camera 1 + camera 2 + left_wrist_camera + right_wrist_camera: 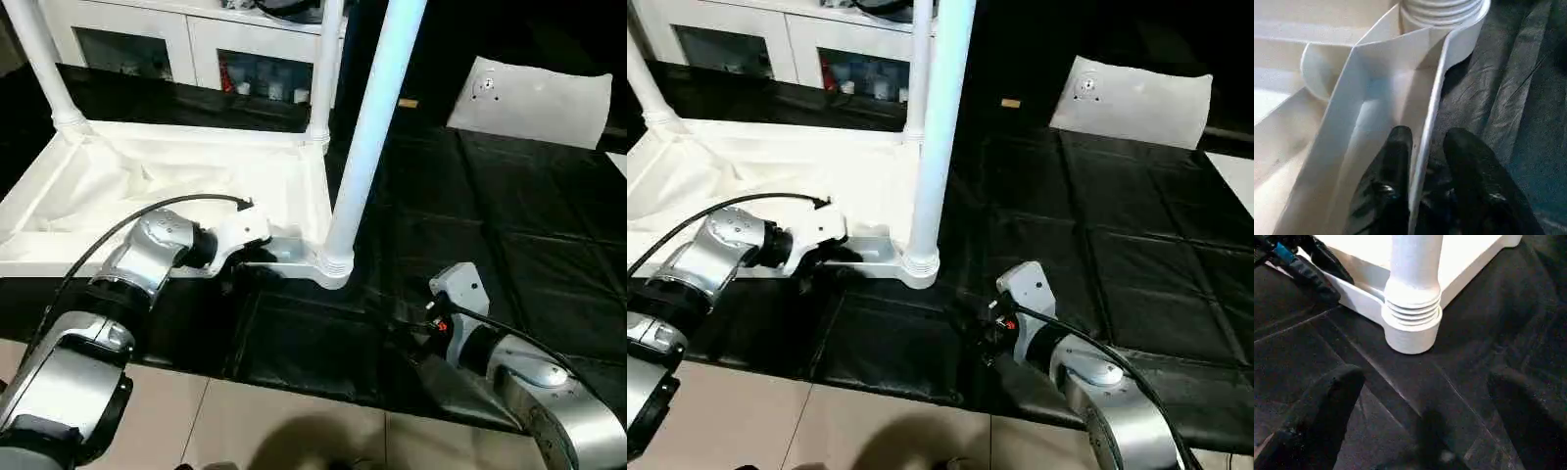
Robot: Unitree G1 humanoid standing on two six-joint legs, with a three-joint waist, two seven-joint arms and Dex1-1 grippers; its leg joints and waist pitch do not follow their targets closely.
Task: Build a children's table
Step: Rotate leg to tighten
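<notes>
Steadying the table [147, 186] is your job right now: it lies upside down on the black mat [509, 245], ribbed underside up, with three legs standing in their corner sockets, and the near leg [367, 137] rises from the socket [333, 264] at the corner closest to you. Close the left gripper [1422, 147] low on the rim and hold it level, so the top doesn't rock or slide on the cloth while that leg gets seated; judging by the ribbed collar sitting just at the socket mouth, it may still want a firm push or twist home. Your left fingers [1396, 161] are straddling the thin rim wall [1425, 122] just beside that corner socket, one finger inside the rib channel, the other outside against the mat. The right gripper [1425, 401] is spread wide, holding nothing, hovering low over the mat with the socket straight ahead of it, near but not touching. Bring it up around the leg squarely before closing, and don't tug the rim sideways as you do.
</notes>
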